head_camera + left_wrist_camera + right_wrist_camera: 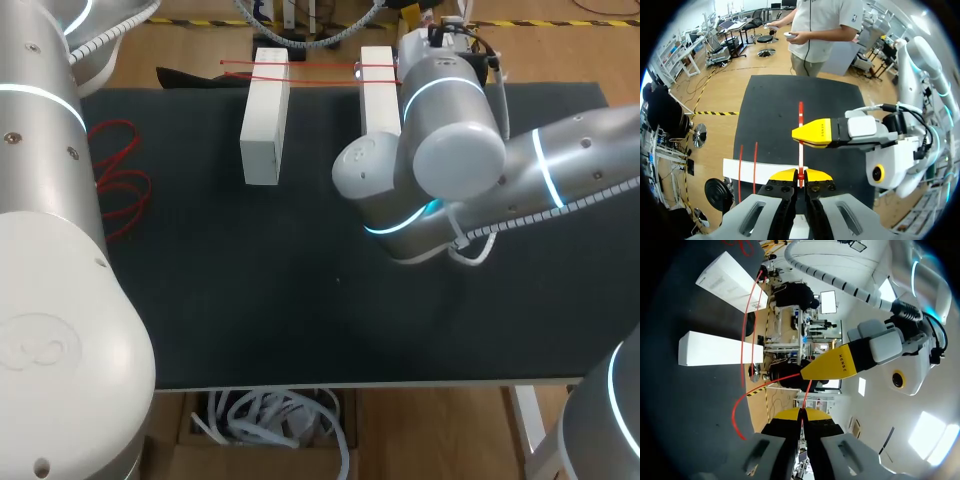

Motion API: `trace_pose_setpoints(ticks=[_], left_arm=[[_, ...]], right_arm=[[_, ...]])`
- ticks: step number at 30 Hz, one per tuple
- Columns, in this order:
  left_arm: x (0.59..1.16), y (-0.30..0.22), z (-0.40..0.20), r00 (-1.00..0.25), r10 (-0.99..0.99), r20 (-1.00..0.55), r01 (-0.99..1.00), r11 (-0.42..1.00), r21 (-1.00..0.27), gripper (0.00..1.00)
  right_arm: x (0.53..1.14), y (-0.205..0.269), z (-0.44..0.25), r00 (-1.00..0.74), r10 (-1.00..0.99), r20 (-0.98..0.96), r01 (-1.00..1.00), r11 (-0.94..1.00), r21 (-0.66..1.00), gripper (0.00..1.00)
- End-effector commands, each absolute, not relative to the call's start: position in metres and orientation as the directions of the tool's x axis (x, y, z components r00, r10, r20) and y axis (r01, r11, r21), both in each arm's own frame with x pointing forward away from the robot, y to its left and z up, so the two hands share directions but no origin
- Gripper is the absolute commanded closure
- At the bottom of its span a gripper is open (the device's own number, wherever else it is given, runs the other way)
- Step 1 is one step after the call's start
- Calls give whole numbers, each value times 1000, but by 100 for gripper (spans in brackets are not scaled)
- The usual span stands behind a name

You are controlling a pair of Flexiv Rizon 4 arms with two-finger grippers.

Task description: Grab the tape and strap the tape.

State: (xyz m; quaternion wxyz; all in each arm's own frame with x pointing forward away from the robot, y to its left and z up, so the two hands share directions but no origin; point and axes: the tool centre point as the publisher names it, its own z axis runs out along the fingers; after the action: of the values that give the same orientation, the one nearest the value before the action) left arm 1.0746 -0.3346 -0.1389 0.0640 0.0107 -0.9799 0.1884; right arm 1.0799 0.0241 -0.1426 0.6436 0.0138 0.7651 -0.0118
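Note:
Two white blocks [265, 115] [380, 95] lie side by side on the far part of the black mat. A thin red tape [300, 66] runs across their far ends in two lines. In the left wrist view my left gripper [800, 176] is shut on the red tape [800, 115], just above a white block [747, 170]. My right gripper [812, 134] pinches the same strand a little ahead of it. In the right wrist view my right gripper [801, 414] is shut on the tape [770, 382], with my left gripper [830, 365] close ahead. A yellow gripper finger shows just beyond my right arm [450, 130] at the top edge of the head view.
Loose loops of red tape [120, 180] lie at the left edge of the black mat [300, 300]. My left arm [50, 250] fills the near left. The two blocks [730, 275] [715, 347] lie off to the side of my right gripper.

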Motion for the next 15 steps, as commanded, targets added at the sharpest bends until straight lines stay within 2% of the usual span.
trace_pose_setpoints(ticks=[1, 15], left_arm=[[1076, -336, -138, -991, 3, 132, -46, 931, -362, 100], [1076, -336, -138, -991, 3, 132, -46, 931, -362, 100]], right_arm=[[1078, 23, -139, -182, 5, -983, 28, 1000, 0, 100], [1080, 29, -133, -167, 18, -986, 20, 1000, 15, 100]])
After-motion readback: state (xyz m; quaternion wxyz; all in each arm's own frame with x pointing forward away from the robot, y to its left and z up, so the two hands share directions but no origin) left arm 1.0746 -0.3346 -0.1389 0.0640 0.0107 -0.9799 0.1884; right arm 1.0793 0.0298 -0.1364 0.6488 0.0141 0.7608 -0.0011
